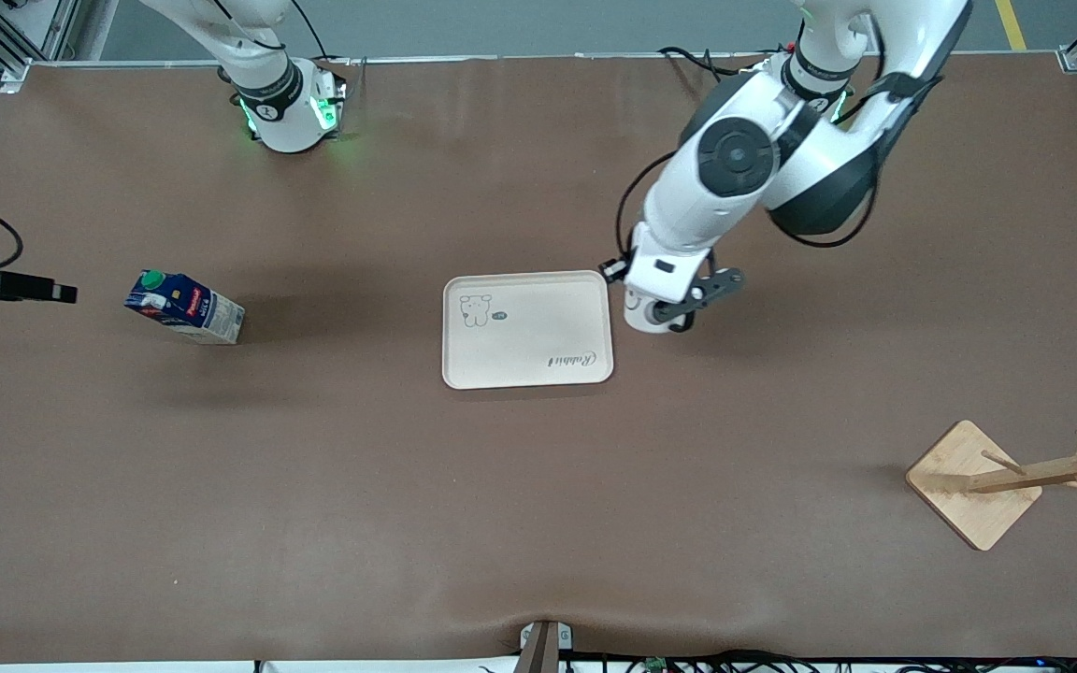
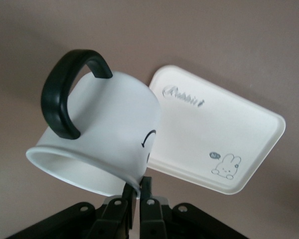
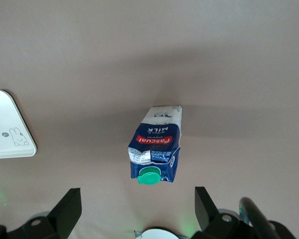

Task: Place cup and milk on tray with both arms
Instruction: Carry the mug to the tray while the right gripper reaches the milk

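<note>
Overhead first: noting the tray lying flat at mid-table, nothing sitting on it. Finding the milk standing on the table well toward the right arm's end, apart from the tray. Observing the left gripper hanging just beside the tray's edge at the left arm's end, carrying the cup. Recording a wooden rack standing near the front camera at the left arm's end.

Left wrist next: confirming fingers pinching the rim of the cup, cup tilted, black handle uppermost, tray showing beneath and beside it.

Right wrist last: seeing the right gripper spread wide, holding nothing, hovering over the milk, green cap showing, tray corner well apart
</note>
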Controlling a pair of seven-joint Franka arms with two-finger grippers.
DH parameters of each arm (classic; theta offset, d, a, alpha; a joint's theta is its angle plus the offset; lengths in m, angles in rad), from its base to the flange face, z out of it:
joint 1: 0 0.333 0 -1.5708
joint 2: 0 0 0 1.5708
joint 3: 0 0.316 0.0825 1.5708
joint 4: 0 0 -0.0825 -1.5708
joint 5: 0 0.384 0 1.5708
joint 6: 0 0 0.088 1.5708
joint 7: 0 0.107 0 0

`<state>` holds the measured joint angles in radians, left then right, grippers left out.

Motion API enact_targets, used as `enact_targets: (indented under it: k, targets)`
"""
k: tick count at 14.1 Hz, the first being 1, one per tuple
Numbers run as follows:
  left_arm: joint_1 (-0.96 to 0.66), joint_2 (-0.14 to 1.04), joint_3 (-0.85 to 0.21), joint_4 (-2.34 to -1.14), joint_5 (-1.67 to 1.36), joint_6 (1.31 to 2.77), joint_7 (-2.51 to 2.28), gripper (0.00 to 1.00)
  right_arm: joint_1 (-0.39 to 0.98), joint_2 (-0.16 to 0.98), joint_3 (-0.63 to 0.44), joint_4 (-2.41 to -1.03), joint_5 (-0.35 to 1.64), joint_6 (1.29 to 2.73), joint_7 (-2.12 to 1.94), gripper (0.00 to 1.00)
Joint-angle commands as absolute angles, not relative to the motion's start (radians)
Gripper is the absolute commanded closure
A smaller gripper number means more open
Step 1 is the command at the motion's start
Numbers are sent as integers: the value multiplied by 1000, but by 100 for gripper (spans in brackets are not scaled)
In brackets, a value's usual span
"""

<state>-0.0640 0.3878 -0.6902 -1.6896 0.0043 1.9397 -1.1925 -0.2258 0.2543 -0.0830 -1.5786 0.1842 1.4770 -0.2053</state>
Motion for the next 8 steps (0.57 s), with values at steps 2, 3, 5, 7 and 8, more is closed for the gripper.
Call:
enact_targets:
  k: [2,3,5,7,8]
  targets:
    - [-190,618,-683,-1542,2,1908,-1308,100,-225,233,-71,-1675,201,1529,-213,0]
    - [-211,664,-666,-1520,6,1908,-1365,100,-224,224,-71,-1702,196,1540,-213,0]
    - [-227,728,-655,-1493,-9,1908,-1379,100,-212,219,-69,-1756,192,1569,-213,0]
    - [-244,762,-653,-1493,-17,1908,-1376,100,-210,206,-69,-1840,189,1647,-213,0]
    - [-244,779,-652,-1493,-40,1911,-1376,100,-203,203,-69,-1868,187,1675,-213,0]
